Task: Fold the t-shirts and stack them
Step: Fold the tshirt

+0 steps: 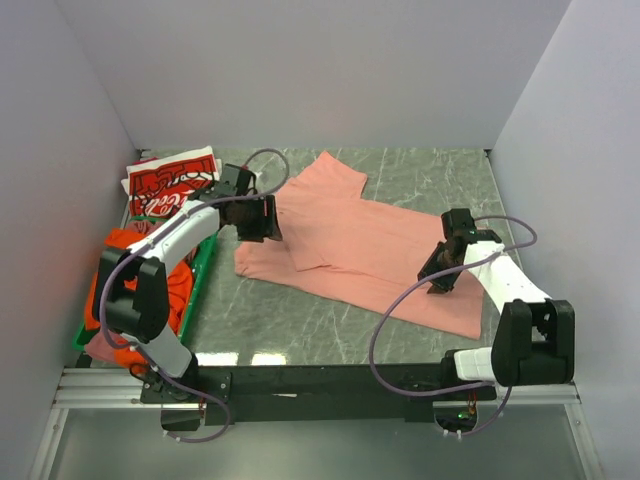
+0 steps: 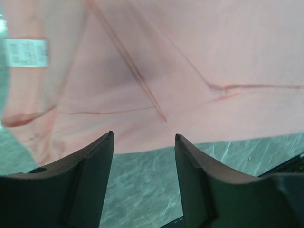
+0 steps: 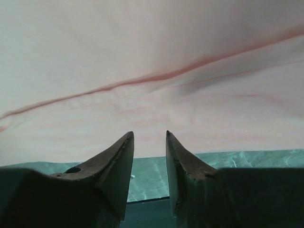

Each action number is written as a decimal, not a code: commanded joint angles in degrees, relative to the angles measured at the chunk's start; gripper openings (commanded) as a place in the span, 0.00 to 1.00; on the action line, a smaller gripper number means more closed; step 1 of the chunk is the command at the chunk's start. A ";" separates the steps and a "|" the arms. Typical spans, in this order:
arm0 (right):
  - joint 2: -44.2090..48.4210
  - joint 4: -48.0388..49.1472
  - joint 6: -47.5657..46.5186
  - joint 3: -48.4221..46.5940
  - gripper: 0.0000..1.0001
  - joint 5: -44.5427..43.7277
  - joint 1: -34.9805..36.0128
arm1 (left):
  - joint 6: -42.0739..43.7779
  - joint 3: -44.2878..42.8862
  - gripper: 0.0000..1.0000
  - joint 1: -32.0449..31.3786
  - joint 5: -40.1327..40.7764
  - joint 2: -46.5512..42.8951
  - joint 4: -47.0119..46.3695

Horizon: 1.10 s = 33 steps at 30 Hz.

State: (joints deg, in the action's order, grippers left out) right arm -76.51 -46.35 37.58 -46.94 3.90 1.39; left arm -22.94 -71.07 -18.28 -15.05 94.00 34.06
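The salmon-pink t-shirt [image 1: 360, 240] lies spread on the table, one side folded over its middle. My left gripper [image 1: 262, 225] hovers at its left edge, open. In the left wrist view the open left gripper [image 2: 144, 135] holds nothing, with the pink t-shirt [image 2: 190, 71] and its white label [image 2: 26, 52] just beyond the tips. My right gripper [image 1: 437, 282] hangs over the shirt's near right hem. In the right wrist view the right gripper [image 3: 149, 134] stands slightly open and empty, the pink t-shirt [image 3: 152, 61] ahead of it. The red Coca-Cola t-shirt [image 1: 170, 185] lies folded at the back left.
A green crate [image 1: 203, 275] stands along the left wall with the orange t-shirt [image 1: 178, 285] bunched inside and a mauve one [image 1: 100, 347] hanging over its near end. The dark marbled tabletop [image 1: 300, 325] shows in front of the pink shirt. Grey walls close in three sides.
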 commanded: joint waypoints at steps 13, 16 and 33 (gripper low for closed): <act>8.74 0.73 1.88 4.40 0.41 2.34 -0.24 | -1.14 -1.27 0.50 -10.45 1.69 6.63 0.22; 10.85 0.64 2.40 5.54 0.40 2.78 -0.16 | -1.93 -1.18 0.50 -10.98 2.56 7.86 -0.75; 17.36 -0.41 4.16 8.53 0.41 3.57 -0.16 | -2.46 -1.79 0.46 -13.09 1.95 12.70 -3.48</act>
State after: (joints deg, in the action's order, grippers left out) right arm -60.99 -46.41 40.88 -38.92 7.20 1.34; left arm -25.17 -71.26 -31.18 -13.61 106.89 31.92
